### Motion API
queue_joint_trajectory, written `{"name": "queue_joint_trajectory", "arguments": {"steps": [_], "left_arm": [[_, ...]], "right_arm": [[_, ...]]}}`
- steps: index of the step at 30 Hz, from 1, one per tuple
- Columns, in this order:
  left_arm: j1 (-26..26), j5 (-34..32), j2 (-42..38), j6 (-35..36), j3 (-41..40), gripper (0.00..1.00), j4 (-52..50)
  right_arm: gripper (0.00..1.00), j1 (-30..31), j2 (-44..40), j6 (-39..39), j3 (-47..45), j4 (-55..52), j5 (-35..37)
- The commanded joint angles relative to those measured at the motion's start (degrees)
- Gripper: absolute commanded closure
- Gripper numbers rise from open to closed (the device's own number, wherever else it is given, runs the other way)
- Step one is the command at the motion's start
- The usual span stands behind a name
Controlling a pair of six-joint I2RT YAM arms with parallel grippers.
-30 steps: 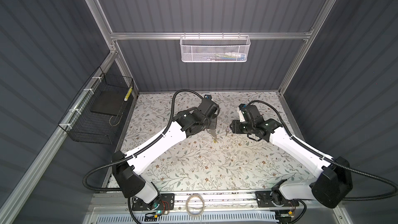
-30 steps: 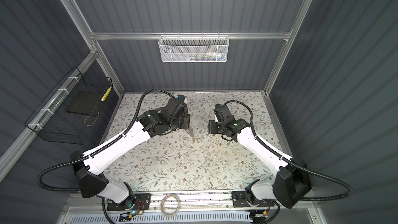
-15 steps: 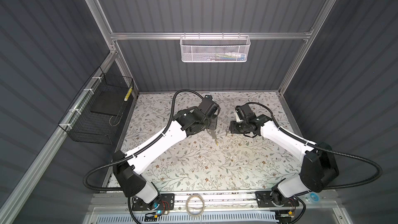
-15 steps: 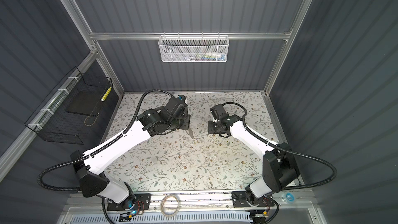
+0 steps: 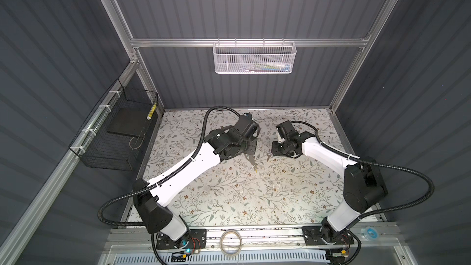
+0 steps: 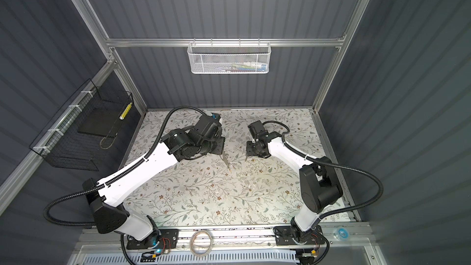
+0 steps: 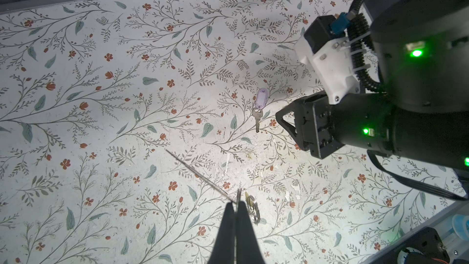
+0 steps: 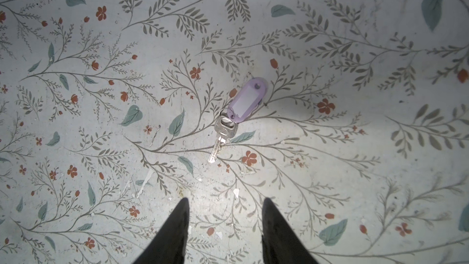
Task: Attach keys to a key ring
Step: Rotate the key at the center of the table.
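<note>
left claw [image 7: 237, 200]: it is pressing fully together on a thin dark grey strip seen edge-on, apparently the key ring [image 7: 198, 172].
key ring: it is slanting away from the left fingertips, above the table [image 7: 101, 123].
yellow key [image 7: 250, 203]: it is showing just beside the left fingertips, next to a small wire loop. Whether it is hanging on the key ring cannot be told. In a top view its yellow end [image 5: 255, 171] is pointing down toward the table, just below the left claw.
right claw [image 8: 225, 201]: it is standing partly open with its fingers well apart. It is gripping nothing and hovering clear of the lilac key [image 8: 225, 125].
lilac key: it is lying flat on the table, just ahead of the gap between the right fingers. Its metal blade is pointing toward the claw, and its lilac tag is lying at the far end. In both top views [image 5: 269, 158] [image 6: 246, 158] it is lying between the two claws, nearer the right one.
</note>
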Motion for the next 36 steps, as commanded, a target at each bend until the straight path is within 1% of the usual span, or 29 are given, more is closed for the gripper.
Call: {"name": "queue_joint_trajectory", "arguments": {"steps": [1,6,10,15,18,29,36], "left_arm": [[0.12,0.69,-1.9,1.39,0.83,1.0,-1.04],[0.15,1.41,-1.69,1.68,1.01,1.0,-1.26],[0.18,1.61,-1.77,1.85,1.19,1.0,-1.18],[0.13,1.53,-2.13,2.11,1.09,1.0,-1.25],[0.12,1.67,-2.28,1.87,0.84,1.0,-1.1],[0.12,1.35,-4.27,1.68,-0.55,1.0,-0.8],[0.17,0.95,-5.98,1.19,-1.7,1.0,-0.69]], "right_arm": [[0.53,-0.79,2.0,-0.98,2.16,0.0,-0.76],[0.54,-1.46,5.05,-1.16,2.74,1.63,-3.65],[0.54,-1.66,8.41,-0.49,4.52,0.12,-4.6],[0.48,-1.91,10.29,0.42,5.2,0.65,-5.57],[0.47,-2.53,12.21,1.02,6.4,0.61,-7.6],[0.47,-3.26,19.07,1.1,11.98,-1.85,-10.89],[0.48,-3.26,23.01,-0.13,16.04,-1.58,-15.76]]}}
